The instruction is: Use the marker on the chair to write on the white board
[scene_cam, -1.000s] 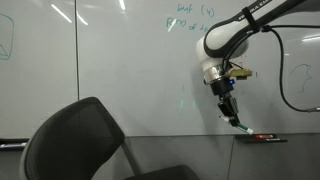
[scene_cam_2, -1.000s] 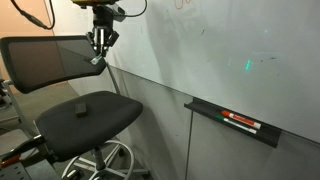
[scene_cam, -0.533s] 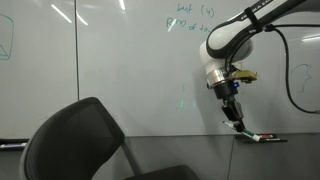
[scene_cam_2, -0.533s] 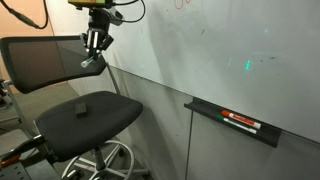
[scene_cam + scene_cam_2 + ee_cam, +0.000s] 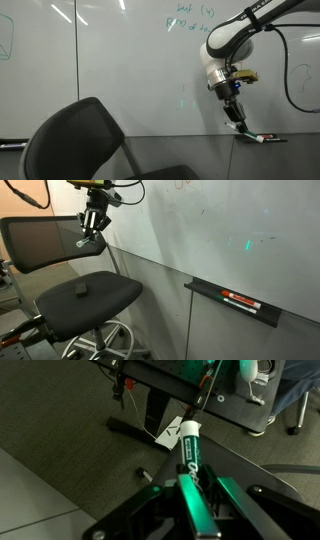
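Observation:
My gripper [image 5: 233,112] hangs close in front of the white board [image 5: 110,70], shut on the marker [image 5: 240,126], whose blunt end points down and away from the board. In the wrist view the marker [image 5: 190,448] is a slim stick with a green and white label, clamped between the two fingers of the gripper [image 5: 205,485]. From the side, the gripper [image 5: 93,224] and marker [image 5: 88,242] sit above the black chair [image 5: 55,242], beside the white board [image 5: 220,230]. I cannot tell whether the tip touches the board. The chair's backrest [image 5: 78,140] fills the lower left.
A dark tray [image 5: 235,304] on the wall below the board holds short reddish and dark sticks; the tray [image 5: 262,138] lies just right of the marker. A small dark block [image 5: 80,283] rests on the chair seat. Green handwriting [image 5: 190,20] marks the board left of the arm.
The gripper has shifted a little along the board toward the tray, with the marker still clamped. Nothing else has moved.

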Tool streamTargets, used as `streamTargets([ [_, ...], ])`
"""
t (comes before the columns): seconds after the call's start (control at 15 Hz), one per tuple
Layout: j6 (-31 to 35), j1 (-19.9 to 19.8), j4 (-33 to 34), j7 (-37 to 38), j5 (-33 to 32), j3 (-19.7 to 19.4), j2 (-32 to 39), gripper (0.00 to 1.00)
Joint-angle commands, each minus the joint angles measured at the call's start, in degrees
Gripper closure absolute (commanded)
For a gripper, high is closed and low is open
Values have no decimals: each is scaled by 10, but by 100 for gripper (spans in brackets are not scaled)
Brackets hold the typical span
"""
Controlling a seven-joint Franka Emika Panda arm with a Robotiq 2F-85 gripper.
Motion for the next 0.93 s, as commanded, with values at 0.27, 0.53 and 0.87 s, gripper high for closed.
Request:
streamTargets([
  [0.27, -7, -4, -10, -4, -19, 7, -13, 92],
  [0.53, -12, 1, -16, -15, 4, 17, -3, 92],
  [0.87, 12, 26, -9, -35, 4, 52, 38, 92],
])
